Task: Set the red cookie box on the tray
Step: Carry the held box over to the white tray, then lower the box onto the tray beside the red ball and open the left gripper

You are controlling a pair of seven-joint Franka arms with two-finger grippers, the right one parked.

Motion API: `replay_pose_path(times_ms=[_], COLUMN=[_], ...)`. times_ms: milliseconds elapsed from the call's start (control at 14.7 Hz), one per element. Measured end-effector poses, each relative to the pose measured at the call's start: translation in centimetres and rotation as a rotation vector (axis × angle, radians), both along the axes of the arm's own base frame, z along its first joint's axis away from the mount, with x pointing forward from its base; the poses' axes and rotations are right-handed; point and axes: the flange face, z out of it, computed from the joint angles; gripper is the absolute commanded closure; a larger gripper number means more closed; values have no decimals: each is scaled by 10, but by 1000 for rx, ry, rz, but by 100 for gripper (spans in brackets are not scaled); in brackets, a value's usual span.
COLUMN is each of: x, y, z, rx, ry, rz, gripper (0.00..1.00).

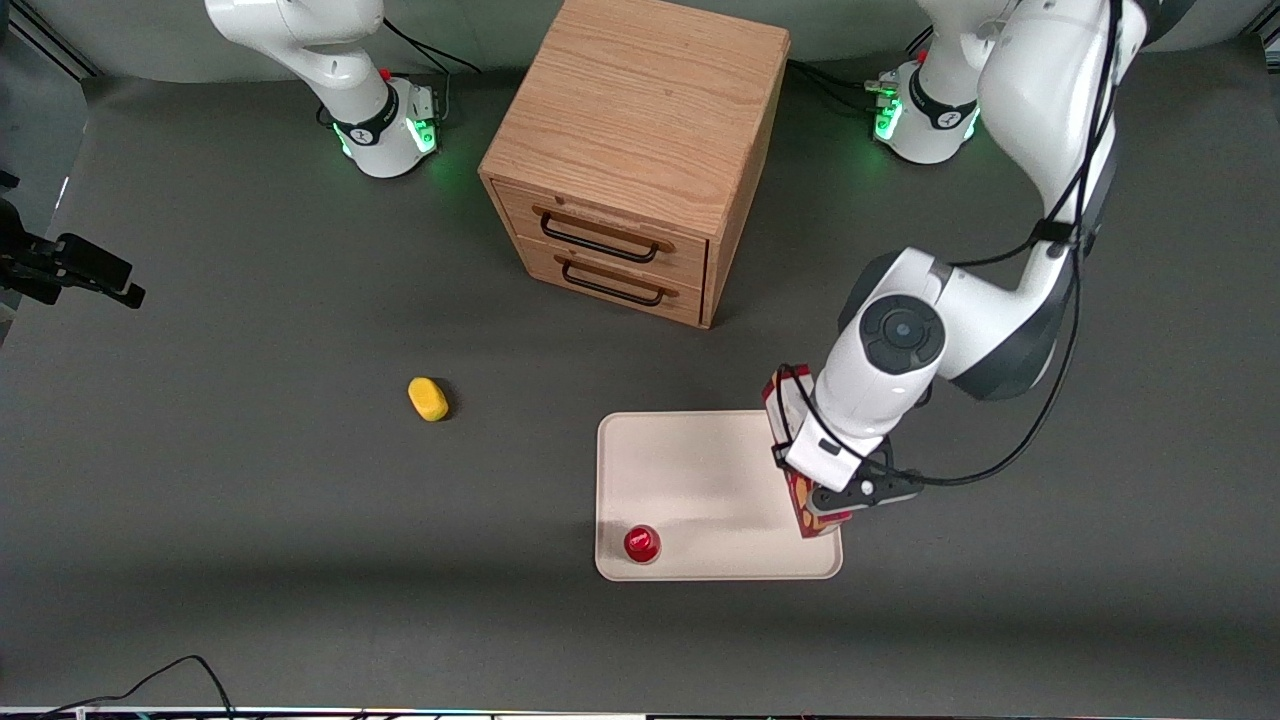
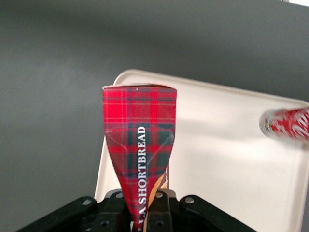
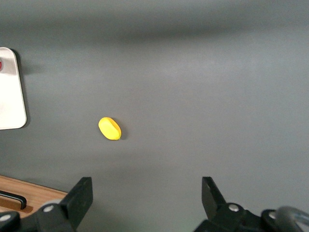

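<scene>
The left arm's gripper (image 1: 835,497), clamping the long tartan-red cardboard cookie box (image 2: 140,145), hovers over the cream-white rectangular tray's (image 1: 700,470) edge; lowering and release come next.

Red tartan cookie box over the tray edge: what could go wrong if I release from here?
The left gripper holds the long red tartan cookie box along the rim of the cream-white rectangular tray toward the working arm's end, so it may land half on the rim and tip off. It sits narrow-side up and could topple. If it falls inward, it might knock the small round red cap.
</scene>
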Motion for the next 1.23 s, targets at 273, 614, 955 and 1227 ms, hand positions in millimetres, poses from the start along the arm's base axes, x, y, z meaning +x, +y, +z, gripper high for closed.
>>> replay_pose_path(times_ms=[273,614,955,1227], x=[13,15,10,10], y=[8,15,20,25], z=[-52,-101,-115,-120], rx=[-18,-34,-32,-32], ry=[-22,-2,17,12], rz=[0,36,92,100], gripper=[100,100,77,0])
